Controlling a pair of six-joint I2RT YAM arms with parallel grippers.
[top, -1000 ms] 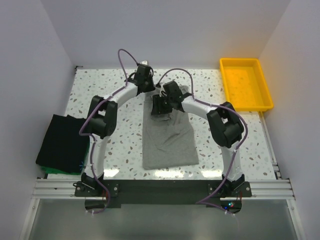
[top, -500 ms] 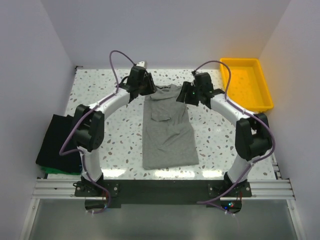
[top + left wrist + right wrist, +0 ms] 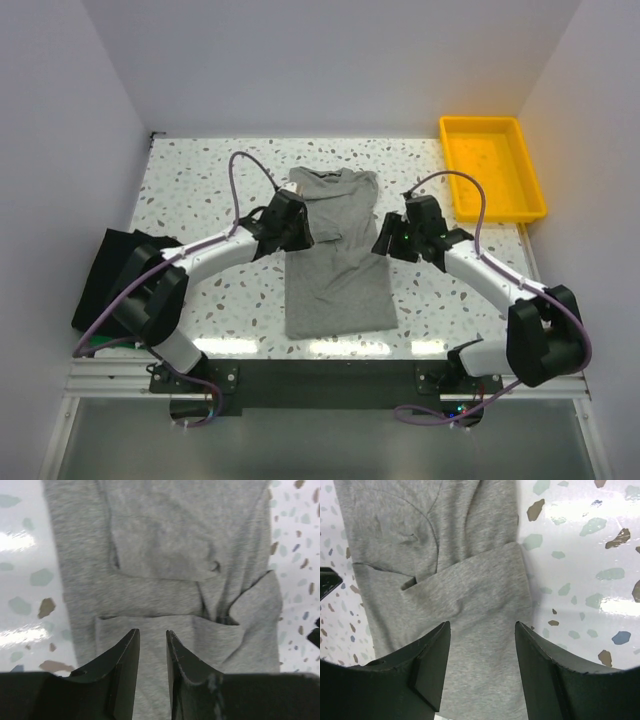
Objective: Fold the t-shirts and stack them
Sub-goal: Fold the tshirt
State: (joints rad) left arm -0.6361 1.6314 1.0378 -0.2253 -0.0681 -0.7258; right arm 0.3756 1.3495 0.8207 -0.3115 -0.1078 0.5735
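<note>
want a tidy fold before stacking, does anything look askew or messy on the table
Yes: the grey t-shirt in the middle of the table is rumpled at its middle, where the folded-in sleeves lie creased and crooked, one flap running diagonally. Nothing else stands out.

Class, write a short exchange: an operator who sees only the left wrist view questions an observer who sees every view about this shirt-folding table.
Operator: I see a grey shirt under my left gripper. Where is the other gripper?
Observer: The right gripper is over the shirt's right edge, jaws open, holding nothing.
Operator: Any other shirts?
Observer: A folded black shirt lies at the table's left edge, on a green shirt.
Operator: Anything else?
Observer: A yellow tray sits at the far right corner.
</note>
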